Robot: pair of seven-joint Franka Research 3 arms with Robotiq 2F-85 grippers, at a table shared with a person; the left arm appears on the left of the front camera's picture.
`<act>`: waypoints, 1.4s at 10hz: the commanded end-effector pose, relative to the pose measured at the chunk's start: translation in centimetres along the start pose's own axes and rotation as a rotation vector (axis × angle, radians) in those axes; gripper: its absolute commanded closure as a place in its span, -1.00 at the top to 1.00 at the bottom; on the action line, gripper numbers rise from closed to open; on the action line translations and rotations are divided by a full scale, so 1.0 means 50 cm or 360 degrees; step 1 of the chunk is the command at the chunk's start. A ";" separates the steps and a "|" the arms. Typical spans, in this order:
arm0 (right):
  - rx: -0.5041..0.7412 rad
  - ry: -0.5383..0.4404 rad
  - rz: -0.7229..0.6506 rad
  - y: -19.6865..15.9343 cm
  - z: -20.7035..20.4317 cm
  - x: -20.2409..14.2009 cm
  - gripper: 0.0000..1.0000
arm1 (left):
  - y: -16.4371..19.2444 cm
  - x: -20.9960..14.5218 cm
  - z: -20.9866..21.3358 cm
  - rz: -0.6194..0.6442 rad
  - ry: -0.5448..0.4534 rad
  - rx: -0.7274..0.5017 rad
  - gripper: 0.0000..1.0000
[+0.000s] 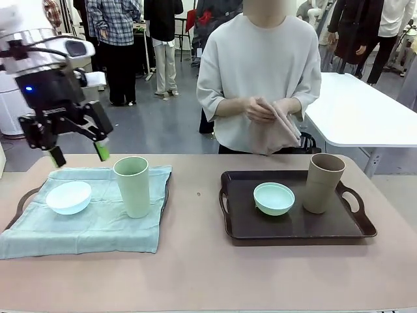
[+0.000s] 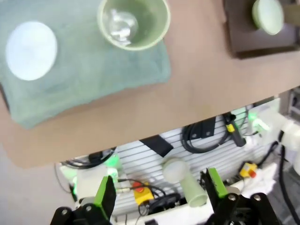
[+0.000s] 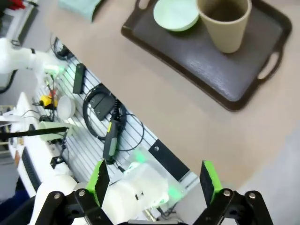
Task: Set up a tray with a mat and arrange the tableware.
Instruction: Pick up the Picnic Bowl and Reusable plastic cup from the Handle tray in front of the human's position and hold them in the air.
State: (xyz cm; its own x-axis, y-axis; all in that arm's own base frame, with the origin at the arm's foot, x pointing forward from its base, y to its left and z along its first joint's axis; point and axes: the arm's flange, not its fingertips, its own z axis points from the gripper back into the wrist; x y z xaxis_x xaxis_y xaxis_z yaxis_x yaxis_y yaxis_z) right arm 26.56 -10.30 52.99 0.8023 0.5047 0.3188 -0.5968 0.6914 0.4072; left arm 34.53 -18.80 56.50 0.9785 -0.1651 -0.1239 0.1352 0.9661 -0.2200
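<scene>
1. Halfway point, by the look of it. Got one tray (image 1: 25, 197) on the left with a teal mat (image 1: 98, 225) spread over it, pale blue bowl (image 1: 68, 197) on the left part of the mat and sage green cup (image 1: 132, 186) upright just right of it.
2. Over on the right: second tray (image 1: 293, 225), dark and bare, no mat under anything. Mint green bowl (image 1: 273, 198) sitting mid-tray, tan cup (image 1: 323, 182) upright just to its right, both straight on the tray floor.
3. Far side of the worktop (image 1: 208, 274): person's hands (image 1: 260, 109) holding a folded cloth (image 1: 279, 130), pinkish beige, up off the surface. Probably the mat for the right tray, only guessing though.
4. On to the left claw (image 1: 79, 154): hanging high over the near side of the worktop, in front of the left tray, spread wide, gripping nothing. Same story for the right claw (image 3: 154, 177): wide open and empty, up over the near edge of the worktop.
5. Step in hand, best guess: getting the right tray dressed. Can't lay a mat with bowl and cup parked there, so next move likely calls for lifting those two off, spreading the cloth flat, then setting them back.
6. Worth watching: tall cup, likely to tip if nudged instead of pinched squarely.
</scene>
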 end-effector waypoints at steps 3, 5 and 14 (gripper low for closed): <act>-0.0042 0.0000 -0.0024 -0.002 0.017 0.001 1.00 | 0.000 0.000 0.000 0.0000 0.0000 0.0000 1.00; -0.0042 0.0000 -0.0024 -0.002 0.017 0.001 1.00 | 0.000 0.000 0.000 0.0000 0.0000 0.0000 1.00; -0.0105 -0.0250 0.0895 -0.037 0.079 0.085 1.00 | -0.292 0.146 -0.066 -0.0374 0.0152 0.0213 1.00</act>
State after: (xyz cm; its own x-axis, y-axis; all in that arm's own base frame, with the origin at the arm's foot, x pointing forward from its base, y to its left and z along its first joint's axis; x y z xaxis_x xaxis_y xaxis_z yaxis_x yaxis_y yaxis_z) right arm 29.19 -10.92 55.93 0.4083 0.7254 0.5542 -0.8999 0.4216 0.1112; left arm 37.05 -32.49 54.44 0.9035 -0.3939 -0.1686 0.3621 0.9123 -0.1913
